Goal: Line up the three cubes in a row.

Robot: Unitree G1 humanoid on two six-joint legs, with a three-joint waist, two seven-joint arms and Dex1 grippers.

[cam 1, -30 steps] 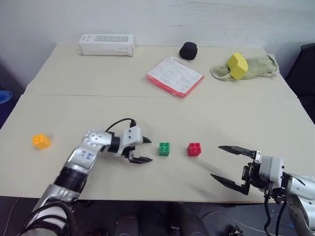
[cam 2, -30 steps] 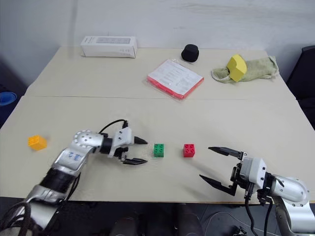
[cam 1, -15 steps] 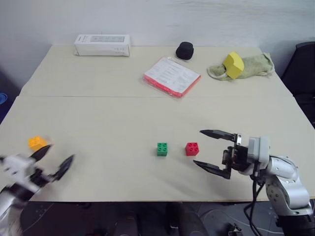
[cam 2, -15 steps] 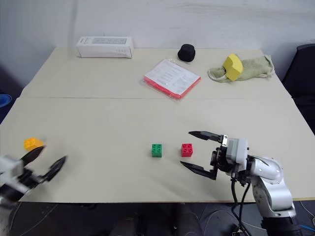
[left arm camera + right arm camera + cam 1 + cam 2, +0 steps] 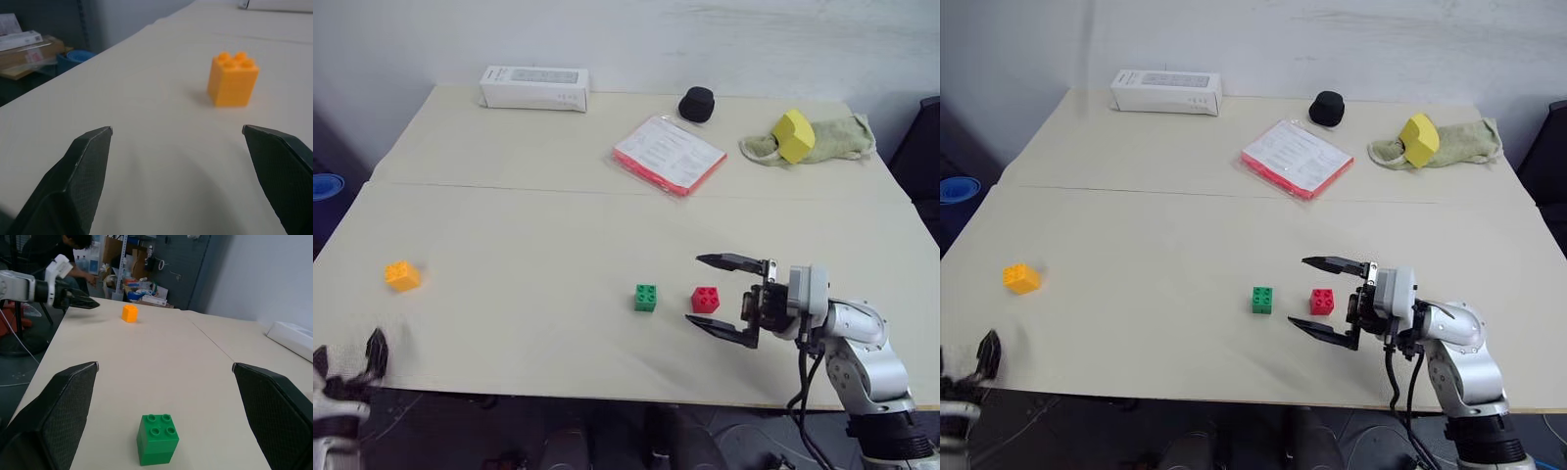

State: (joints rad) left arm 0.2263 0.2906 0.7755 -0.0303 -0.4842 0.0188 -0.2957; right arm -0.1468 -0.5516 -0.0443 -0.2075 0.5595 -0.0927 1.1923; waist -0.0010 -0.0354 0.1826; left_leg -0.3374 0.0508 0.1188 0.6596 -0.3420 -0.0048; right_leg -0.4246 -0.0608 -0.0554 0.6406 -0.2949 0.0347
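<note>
The green cube (image 5: 645, 298) and the red cube (image 5: 705, 300) sit side by side near the table's front edge, a small gap between them. The orange-yellow cube (image 5: 401, 276) stands alone far to the left. My right gripper (image 5: 694, 290) is open and points left, and the red cube shows between its fingers in the left eye view. The right wrist view looks past to the green cube (image 5: 157, 445). My left gripper (image 5: 177, 128) is open at the front left corner, with the orange-yellow cube (image 5: 233, 79) a short way ahead of its fingers.
At the back stand a white box (image 5: 533, 88), a black object (image 5: 697, 103), a red-edged booklet (image 5: 668, 154) and a yellow faceted block (image 5: 793, 135) on a greenish cloth (image 5: 842, 135). A person (image 5: 63, 245) is behind the table's left end.
My left arm has swung from beside the green cube out to the front left corner, near the orange-yellow cube. My right gripper has moved left up to the red cube. The cubes lie as before.
</note>
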